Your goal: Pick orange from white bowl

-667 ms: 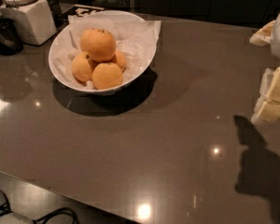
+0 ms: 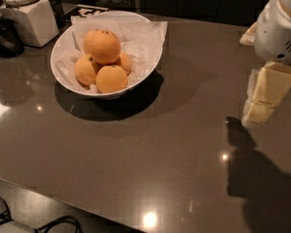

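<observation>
The white bowl (image 2: 152,68) stands at the back left of the dark table, lined with crumpled white paper and holding several oranges. The orange (image 2: 105,46), the largest, lies on top of the pile with dark specks at its stem end. Smaller oranges lie under and in front of it. My gripper (image 2: 263,95), pale yellow under a white arm housing (image 2: 280,28), hangs at the right edge of the view above the table. It is far to the right of the bowl and holds nothing that I can see.
A white square canister (image 2: 31,19) stands at the back left, next to the bowl, with a dark object (image 2: 5,37) beside it. The table's front edge (image 2: 87,203) runs diagonally at lower left, with cables on the floor below.
The gripper and arm have moved a little to the left, further into view. The bowl and oranges have not moved.
</observation>
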Robot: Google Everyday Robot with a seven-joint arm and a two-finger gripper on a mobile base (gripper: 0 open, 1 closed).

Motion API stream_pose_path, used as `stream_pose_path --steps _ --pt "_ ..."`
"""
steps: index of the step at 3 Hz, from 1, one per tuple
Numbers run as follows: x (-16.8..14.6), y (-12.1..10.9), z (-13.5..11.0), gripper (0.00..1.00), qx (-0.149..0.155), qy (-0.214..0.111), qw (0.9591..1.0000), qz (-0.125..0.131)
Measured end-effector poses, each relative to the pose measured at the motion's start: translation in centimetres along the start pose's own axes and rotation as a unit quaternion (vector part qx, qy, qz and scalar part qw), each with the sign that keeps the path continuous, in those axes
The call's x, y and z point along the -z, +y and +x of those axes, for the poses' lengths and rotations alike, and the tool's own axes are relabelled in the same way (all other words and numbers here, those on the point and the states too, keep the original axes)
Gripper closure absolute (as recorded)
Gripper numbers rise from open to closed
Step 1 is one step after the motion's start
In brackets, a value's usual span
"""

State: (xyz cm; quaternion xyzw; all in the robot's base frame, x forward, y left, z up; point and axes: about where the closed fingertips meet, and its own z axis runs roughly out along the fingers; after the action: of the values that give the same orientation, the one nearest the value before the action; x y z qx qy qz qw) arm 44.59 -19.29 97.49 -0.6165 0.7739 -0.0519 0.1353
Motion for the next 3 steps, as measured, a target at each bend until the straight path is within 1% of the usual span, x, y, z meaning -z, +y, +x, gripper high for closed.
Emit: stream_pose_path --steps 1,2,3 --pt "-1.6 -0.5 -3.7 0.00 0.050 0.029 0.9982 -0.012" --pt "-1.6 -0.5 -3.8 0.00 0.050 0.029 0.9983 -0.011" --pt "-1.1 -1.7 -6.4 0.00 0.057 0.000 0.9983 -0.012"
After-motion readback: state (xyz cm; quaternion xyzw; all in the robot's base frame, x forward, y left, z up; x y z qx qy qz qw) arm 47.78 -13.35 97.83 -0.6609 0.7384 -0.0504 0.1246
